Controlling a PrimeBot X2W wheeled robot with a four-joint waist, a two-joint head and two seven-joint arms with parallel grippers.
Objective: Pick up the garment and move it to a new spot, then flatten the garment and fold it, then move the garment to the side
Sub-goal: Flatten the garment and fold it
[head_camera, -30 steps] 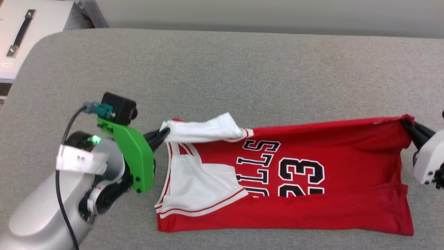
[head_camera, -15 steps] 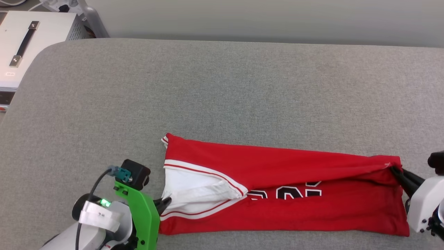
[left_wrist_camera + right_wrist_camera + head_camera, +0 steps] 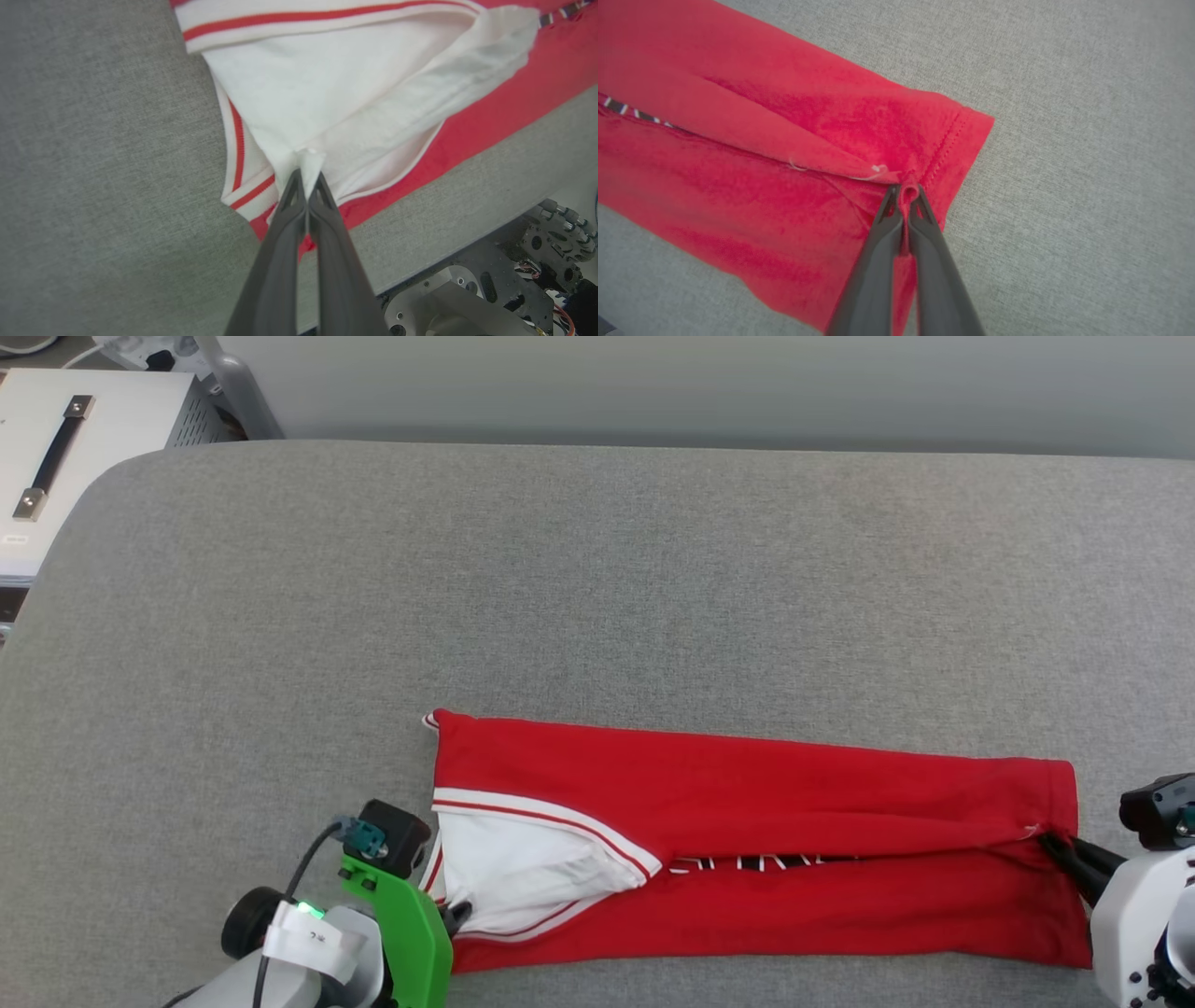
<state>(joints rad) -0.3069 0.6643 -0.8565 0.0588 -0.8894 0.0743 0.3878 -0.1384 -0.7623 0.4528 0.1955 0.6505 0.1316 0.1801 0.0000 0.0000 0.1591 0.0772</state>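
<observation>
The garment (image 3: 747, 803), a red sleeveless jersey with white inner fabric and striped trim, lies folded lengthwise as a long band near the front edge of the grey surface, its black print almost covered. My left gripper (image 3: 457, 915) is shut on the white inner fabric (image 3: 308, 158) at the garment's left end. At the right end my right gripper (image 3: 1050, 840) is shut on the red hem (image 3: 908, 189). Both pinches show close up, the left gripper (image 3: 306, 179) and the right gripper (image 3: 903, 193) with their fingertips pressed together on cloth.
The grey padded surface (image 3: 597, 579) stretches wide behind the garment. A white case with a black handle (image 3: 56, 448) stands off its far left corner. The robot's base (image 3: 490, 289) sits just below the surface's front edge.
Both grippers have drawn the garment's far edge over toward the front, folding it lengthwise so the print is nearly covered. The head camera has also shifted.
</observation>
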